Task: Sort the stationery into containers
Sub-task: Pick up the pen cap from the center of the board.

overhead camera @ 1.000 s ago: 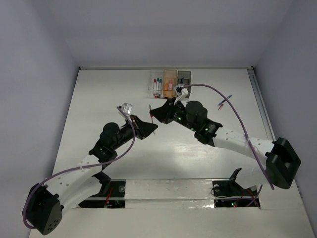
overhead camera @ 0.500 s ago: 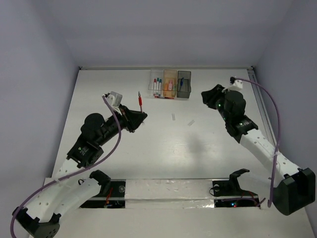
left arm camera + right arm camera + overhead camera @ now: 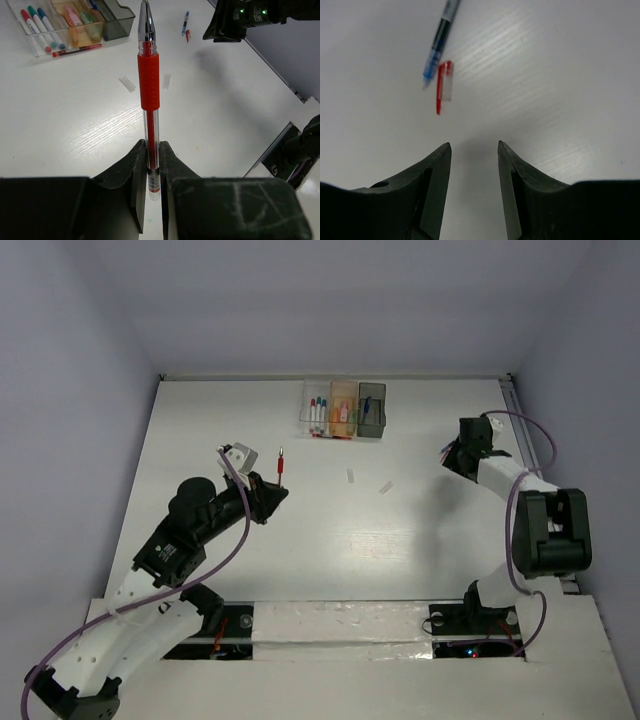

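My left gripper [image 3: 272,490] is shut on a red pen [image 3: 281,468] and holds it upright above the table's left middle; in the left wrist view the red pen [image 3: 149,80] stands between the jaws of the left gripper [image 3: 149,145]. My right gripper [image 3: 452,458] is open and empty at the right. In the right wrist view the right gripper [image 3: 474,145] hangs just short of a blue pen [image 3: 438,42] and a red cap [image 3: 444,90]. The clear bin [image 3: 316,408], orange bin [image 3: 344,408] and dark grey bin [image 3: 372,410] stand in a row at the back and hold markers.
Another red pen [image 3: 336,436] lies right in front of the bins. Two small flat clear strips lie mid-table. A rail [image 3: 520,425] runs along the table's right edge. Walls close in the back and both sides.
My left gripper has moved a little to the left and up with the red pen. My right arm has folded back and its gripper has moved to the right, down over the blue pen.
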Controlling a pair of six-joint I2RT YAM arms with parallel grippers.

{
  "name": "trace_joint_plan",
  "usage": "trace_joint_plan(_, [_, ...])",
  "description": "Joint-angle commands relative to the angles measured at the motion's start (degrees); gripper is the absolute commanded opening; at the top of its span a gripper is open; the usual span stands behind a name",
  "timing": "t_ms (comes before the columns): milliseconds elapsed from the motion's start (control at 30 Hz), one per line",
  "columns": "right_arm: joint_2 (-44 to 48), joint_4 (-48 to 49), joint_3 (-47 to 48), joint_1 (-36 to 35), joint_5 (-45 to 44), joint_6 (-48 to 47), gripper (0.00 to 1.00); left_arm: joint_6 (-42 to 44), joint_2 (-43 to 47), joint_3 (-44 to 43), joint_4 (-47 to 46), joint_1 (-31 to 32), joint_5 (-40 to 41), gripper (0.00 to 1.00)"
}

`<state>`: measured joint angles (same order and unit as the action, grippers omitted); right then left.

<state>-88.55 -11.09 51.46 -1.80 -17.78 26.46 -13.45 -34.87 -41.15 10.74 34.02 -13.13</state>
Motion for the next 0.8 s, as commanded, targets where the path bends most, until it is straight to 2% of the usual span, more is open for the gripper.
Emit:
trace_joint_plan(0, [-5.4,-0.1,8.2,0.3,-1.5,-2.5,0.48,1.5,0.8,-0.3,-1.8,-0.2,0.3,0.00])
trace_joint_plan(267, [-14.6,-2.5,15.2,0.3,0.4,-3.5,0.46,1.5,0.9,-0.3,-1.8,-0.2,0.1,0.00])
trace_joint_plan(467, [-18.1,-5.2,19.5,0.3,1.5,-4.8,0.42,1.6,0.8,-0.3,-2.0,-0.2,-0.1,0.00])
trace_joint_plan(767, [-22.1,-9.2,24.3,1.4,3.0,-7.6,0.41,1.5,1.0,-0.3,-2.0,-0.2,-0.4,0.00])
